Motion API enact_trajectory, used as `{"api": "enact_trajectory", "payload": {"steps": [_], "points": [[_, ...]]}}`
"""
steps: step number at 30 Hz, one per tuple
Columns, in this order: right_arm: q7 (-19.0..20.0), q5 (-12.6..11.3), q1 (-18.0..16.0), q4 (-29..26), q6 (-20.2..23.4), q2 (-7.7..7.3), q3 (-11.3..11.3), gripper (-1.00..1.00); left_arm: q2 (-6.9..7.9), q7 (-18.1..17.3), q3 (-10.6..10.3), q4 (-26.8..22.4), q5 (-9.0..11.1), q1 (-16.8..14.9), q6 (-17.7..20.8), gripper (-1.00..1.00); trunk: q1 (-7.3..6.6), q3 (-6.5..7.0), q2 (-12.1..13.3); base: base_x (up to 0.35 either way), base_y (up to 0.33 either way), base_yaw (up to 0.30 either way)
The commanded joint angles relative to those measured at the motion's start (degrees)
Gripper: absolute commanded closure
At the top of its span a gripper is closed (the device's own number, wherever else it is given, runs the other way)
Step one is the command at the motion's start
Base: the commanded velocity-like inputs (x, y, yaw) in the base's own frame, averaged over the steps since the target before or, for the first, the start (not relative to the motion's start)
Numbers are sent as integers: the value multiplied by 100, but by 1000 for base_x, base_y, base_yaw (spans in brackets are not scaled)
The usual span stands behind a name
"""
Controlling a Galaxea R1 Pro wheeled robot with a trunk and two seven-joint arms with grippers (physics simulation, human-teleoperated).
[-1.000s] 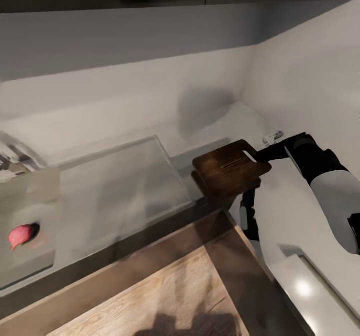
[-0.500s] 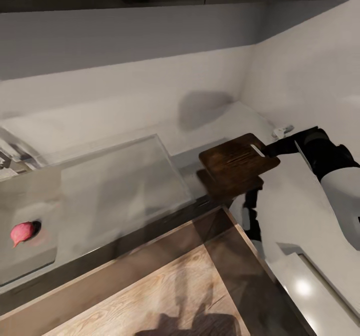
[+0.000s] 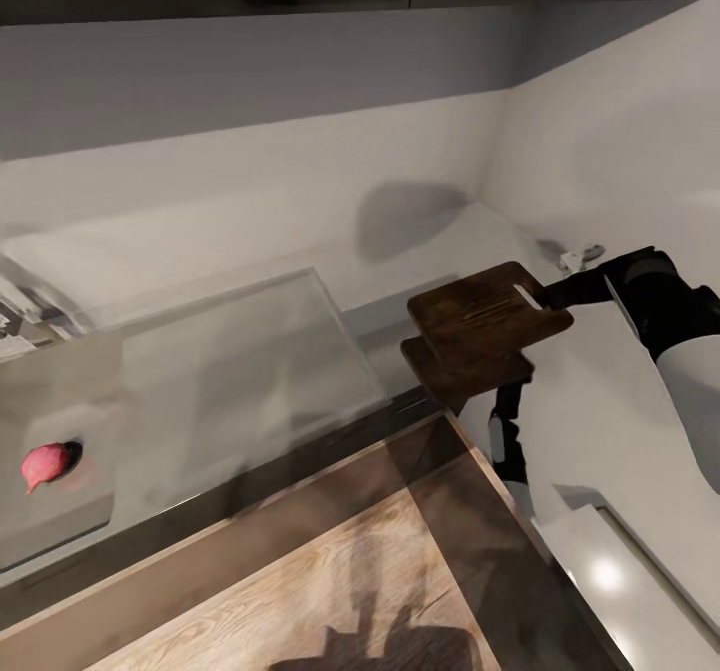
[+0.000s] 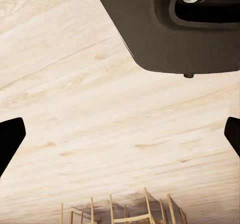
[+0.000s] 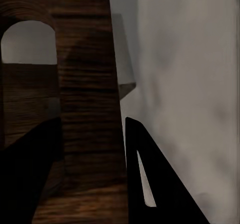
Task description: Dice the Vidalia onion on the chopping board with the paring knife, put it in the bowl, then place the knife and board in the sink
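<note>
Right now the right gripper (image 3: 552, 298) is clamped on the chopping board (image 3: 488, 314) at its slot-handle end and holds it clear above the countertop (image 3: 600, 421), w/ the board's dark reflection just beneath it. Right wrist view confirms: both black fingers (image 5: 150, 184) straddle the board's (image 5: 85, 109) edge beside the arched slot. Board looks thick, stiff, probably fairly heavy for a one-end pinch, so it likely levers down on the far side; the rim by the slot seems the sensible hold, since the wood is rigid and won't crush. Vidalia onion (image 3: 44, 465) sits well apart, down in the sink (image 3: 60, 541) at the head view's left edge; it reads as small, round, smooth, so prob. prone to rolling or squirting out of a pinch, best taken across its widest part. Left gripper (image 4: 120, 139) hangs over pale wood floor (image 4: 100, 109), its two dark fingertips at opposite edges of the wrist pic, i.e. spread wide w/ nothing between. Count: 1 board, 1 onion, 1 sink basin, 2 grippers.
</note>
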Motion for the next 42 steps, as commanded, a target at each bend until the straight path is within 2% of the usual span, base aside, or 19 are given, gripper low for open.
{"api": "enact_trajectory", "payload": {"steps": [1, 15, 16, 42], "points": [[49, 59, -4, -41, 40, -5, 22, 100, 0, -11, 2, -10, 1, 3, -9, -100, 3, -8, -9, 0, 0, 0], [49, 48, -4, -495, 457, -6, 28, 100, 3, -7, 11, -11, 5, 7, -10, -100, 3, 25, -9, -105, 58, 9], [49, 48, -4, -1284, 1018, -6, 27, 100, 6, -7, 14, -10, 5, 7, -10, -100, 3, 29, -9, -54, 41, 180], [47, 56, -4, -1285, 1019, -6, 26, 100, 8, -7, 19, -10, 7, 5, -10, -100, 3, 43, -9, -5, 4, 283]]}}
